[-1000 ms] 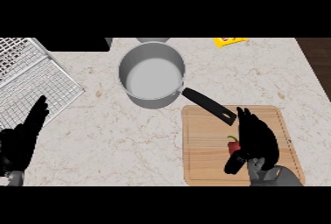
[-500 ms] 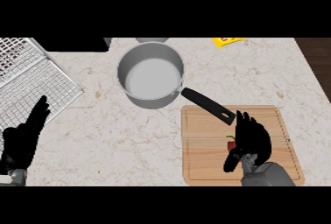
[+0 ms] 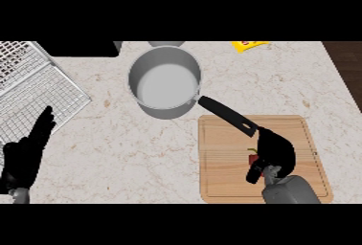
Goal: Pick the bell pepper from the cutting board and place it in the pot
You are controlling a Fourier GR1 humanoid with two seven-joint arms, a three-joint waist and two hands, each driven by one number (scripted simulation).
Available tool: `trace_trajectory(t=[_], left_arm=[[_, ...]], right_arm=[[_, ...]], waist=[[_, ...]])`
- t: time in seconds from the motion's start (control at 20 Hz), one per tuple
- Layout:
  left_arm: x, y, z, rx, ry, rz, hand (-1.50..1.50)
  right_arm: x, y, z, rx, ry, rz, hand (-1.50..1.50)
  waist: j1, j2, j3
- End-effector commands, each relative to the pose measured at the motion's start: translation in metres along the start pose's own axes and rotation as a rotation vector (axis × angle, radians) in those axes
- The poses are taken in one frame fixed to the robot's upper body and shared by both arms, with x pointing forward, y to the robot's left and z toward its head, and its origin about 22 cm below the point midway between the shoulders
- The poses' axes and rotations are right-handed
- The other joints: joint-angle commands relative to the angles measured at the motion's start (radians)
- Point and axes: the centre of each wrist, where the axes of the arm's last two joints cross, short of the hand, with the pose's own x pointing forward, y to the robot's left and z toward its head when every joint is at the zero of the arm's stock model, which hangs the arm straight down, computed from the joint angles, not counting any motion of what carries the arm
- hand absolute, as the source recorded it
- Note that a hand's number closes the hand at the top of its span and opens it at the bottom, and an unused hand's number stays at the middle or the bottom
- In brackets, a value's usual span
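The red bell pepper [image 3: 252, 156] lies on the wooden cutting board [image 3: 225, 183] at the lower right, mostly hidden; only a small red part shows. My right hand [image 3: 274, 149] sits on top of it with the fingers curled down over it and the thumb below. The grey pot [image 3: 165, 82] stands up and left of the board, and its black handle [image 3: 228, 116] reaches over the board's top edge, just short of my right hand. My left hand [image 3: 25, 157] rests open at the lower left, fingers up.
A wire rack [image 3: 37, 91] lies at the left edge, just above my left hand. A yellow item [image 3: 249, 45] lies at the counter's back edge. Bare marble counter [image 3: 134, 153] spreads between the two hands.
My right hand has lowered onto the pepper and its fingers have curled in over it, so less of the pepper shows. The left hand and the pot have not moved.
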Motion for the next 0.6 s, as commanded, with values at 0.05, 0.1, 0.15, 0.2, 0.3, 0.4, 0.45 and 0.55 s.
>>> trace_trajectory(t=[0.05,0.1,0.15,0.2,0.3,0.4,0.45,0.55], left_arm=[[0.000,-0.006,-0.002,0.008,0.008,0.008,0.00],[-0.011,-0.005,0.007,0.004,0.007,-0.005,0.00],[0.008,-0.015,0.004,-0.001,-0.004,-0.006,0.00],[0.013,0.001,0.005,0.000,-0.013,-0.011,0.00],[-0.007,-0.014,0.000,-0.008,0.016,-0.015,0.00],[-0.014,0.011,-0.001,0.000,0.003,0.002,0.00],[0.005,-0.003,-0.010,0.006,-0.011,0.002,0.00],[0.007,0.001,-0.025,0.005,-0.003,-0.008,0.00]], right_arm=[[-0.016,0.004,-0.003,-0.006,-0.035,0.076,1.50],[0.004,0.005,0.008,-0.007,-0.013,0.095,1.50],[-0.010,0.001,-0.008,-0.013,-0.026,0.058,1.50],[0.014,-0.004,-0.010,-0.007,-0.029,0.068,1.50],[0.004,0.015,0.003,-0.005,-0.031,0.080,1.50],[-0.005,-0.008,-0.001,-0.008,-0.025,0.084,1.50],[-0.002,0.009,-0.005,-0.014,-0.024,0.075,1.50],[0.059,0.006,0.030,-0.024,-0.110,0.053,1.50]], waist=[[-0.003,0.000,0.000],[-0.001,0.000,0.000],[-0.001,0.000,0.000],[0.002,0.000,0.000],[-0.002,0.000,0.000],[-0.002,0.000,0.000],[-0.002,0.000,0.000],[0.000,0.003,0.000]])
